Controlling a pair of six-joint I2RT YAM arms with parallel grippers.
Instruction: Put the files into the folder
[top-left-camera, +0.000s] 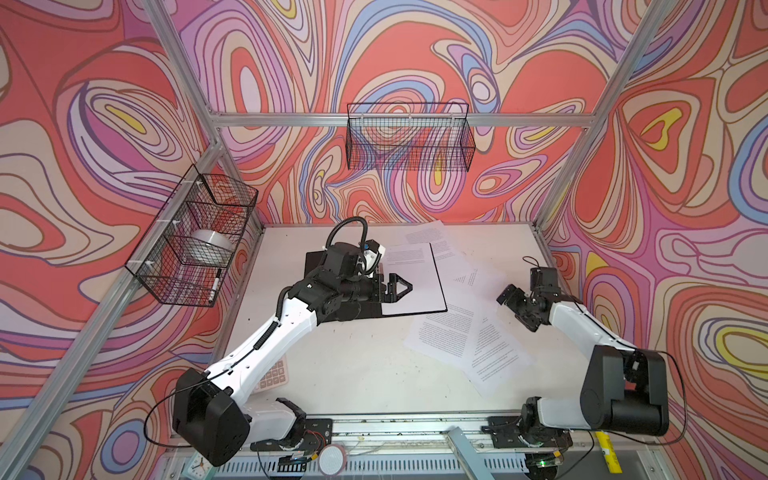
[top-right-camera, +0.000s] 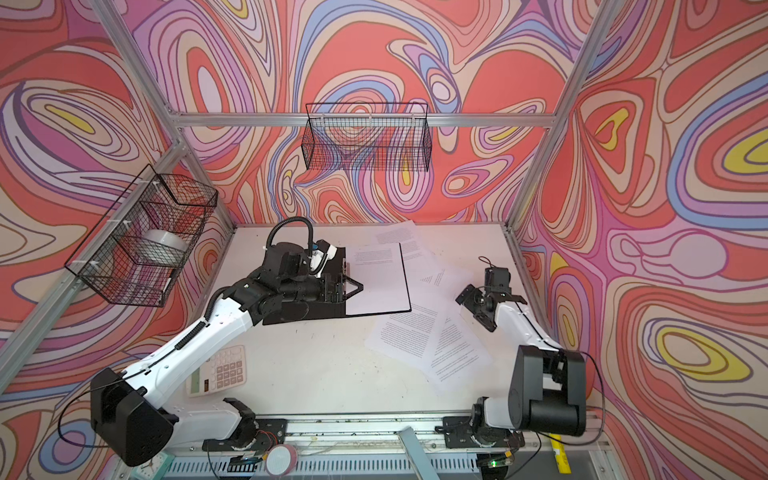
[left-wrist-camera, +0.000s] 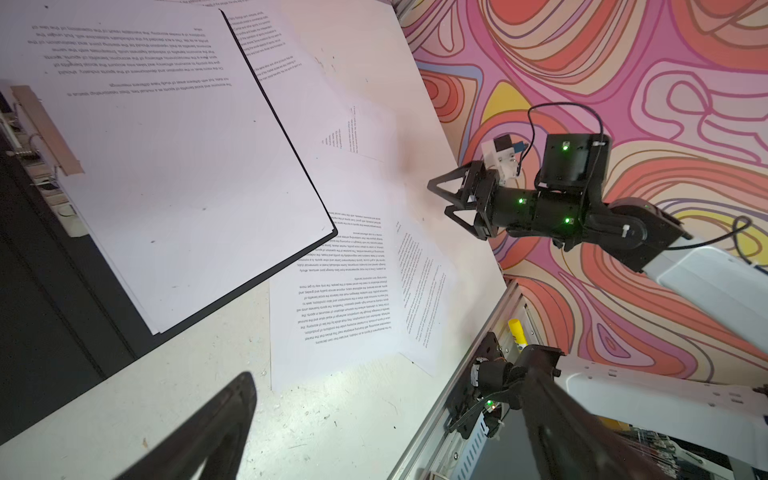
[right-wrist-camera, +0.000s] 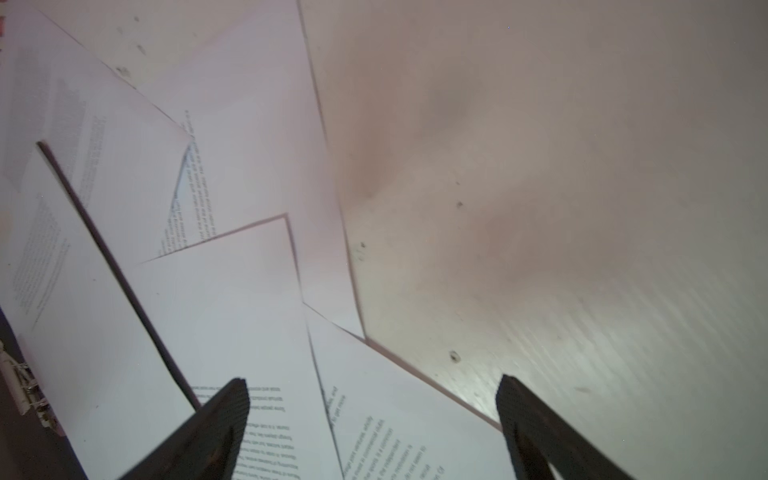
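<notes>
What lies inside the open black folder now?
In the open black folder, white printed paper lies on the right half. The left arm hides most of the left half.

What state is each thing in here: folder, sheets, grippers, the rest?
folder: open, flat, black inside up.
filed paper: flat on the folder's right-hand half.
loose files: scattered, overlapping, beside the folder.
left gripper: open, empty, over the folder.
right gripper: open, empty, near the loose files.
calculator: face up, partly hidden.
side basket: holds tape roll, marker.
back basket: looks empty.
</notes>
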